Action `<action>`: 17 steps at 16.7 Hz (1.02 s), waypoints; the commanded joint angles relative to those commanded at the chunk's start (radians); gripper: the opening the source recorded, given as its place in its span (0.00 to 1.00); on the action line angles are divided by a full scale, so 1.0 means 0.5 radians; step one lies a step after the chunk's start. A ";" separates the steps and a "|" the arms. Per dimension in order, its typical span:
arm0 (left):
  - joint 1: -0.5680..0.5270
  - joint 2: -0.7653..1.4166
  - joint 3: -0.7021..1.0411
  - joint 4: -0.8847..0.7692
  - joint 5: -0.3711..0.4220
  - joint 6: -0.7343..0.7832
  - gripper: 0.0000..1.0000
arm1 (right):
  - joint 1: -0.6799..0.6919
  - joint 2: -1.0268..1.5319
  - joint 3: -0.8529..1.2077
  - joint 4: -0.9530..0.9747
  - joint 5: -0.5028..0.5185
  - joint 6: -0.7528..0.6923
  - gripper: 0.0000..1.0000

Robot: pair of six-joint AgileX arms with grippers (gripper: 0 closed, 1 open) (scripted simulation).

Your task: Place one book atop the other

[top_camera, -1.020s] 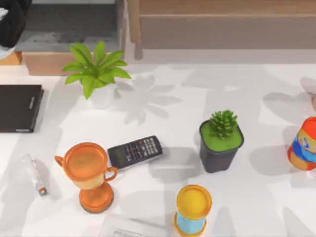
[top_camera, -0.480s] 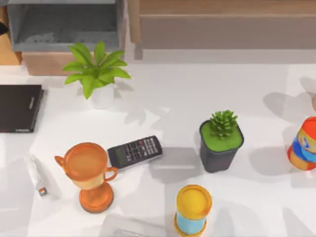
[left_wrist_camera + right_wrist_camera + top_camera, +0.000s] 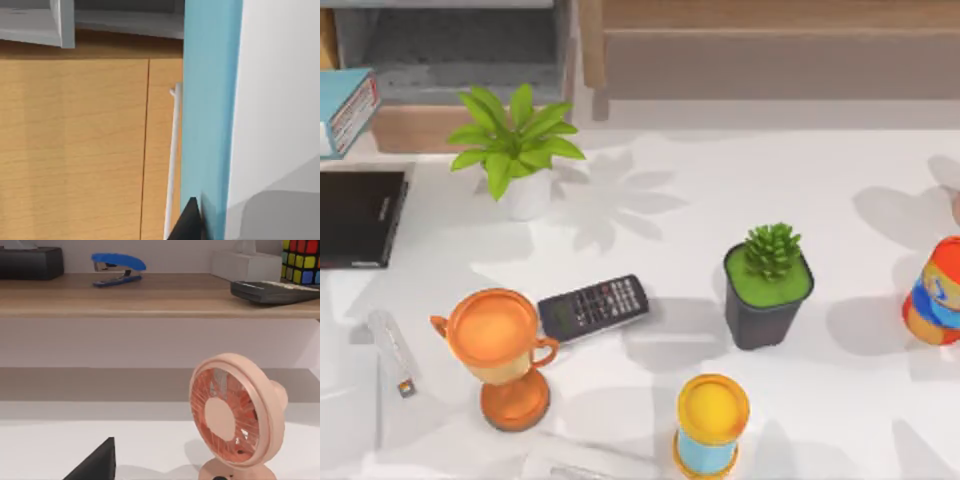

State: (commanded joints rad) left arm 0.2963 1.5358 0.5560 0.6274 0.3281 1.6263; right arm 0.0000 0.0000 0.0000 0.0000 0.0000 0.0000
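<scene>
Light-teal book [image 3: 344,110], thick, white page edges and a thin reddish stripe along its side, is seen at the far left edge of the top view, just beyond the black book [image 3: 360,218], which lies flat on the white surface [image 3: 720,190] at the left edge. In the left wrist view the teal cover [image 3: 210,115] is seen close up, with one dark finger [image 3: 187,222] of the left gripper against it; how far the fingers stand apart cannot be told. In the right wrist view a dark finger [image 3: 95,465] of the right gripper is recorded low, facing a pink fan [image 3: 232,420]; its opening cannot be told. Open room is noted right of the black book, bounded by a leafy plant [image 3: 515,145], a remote [image 3: 593,307] and an orange trophy [image 3: 500,350].
</scene>
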 joint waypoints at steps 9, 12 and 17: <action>0.017 0.250 -0.016 -0.129 -0.038 0.263 0.00 | 0.000 0.000 0.000 0.000 0.000 0.000 1.00; 0.014 0.284 0.001 -0.118 -0.046 0.259 0.00 | 0.000 0.000 0.000 0.000 0.000 0.000 1.00; 0.013 0.301 0.010 -0.112 -0.049 0.257 0.08 | 0.000 0.000 0.000 0.000 0.000 0.000 1.00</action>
State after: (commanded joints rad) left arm 0.3029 1.6862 0.5611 0.5714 0.3036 1.7549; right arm 0.0000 0.0000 0.0000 0.0000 0.0000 0.0000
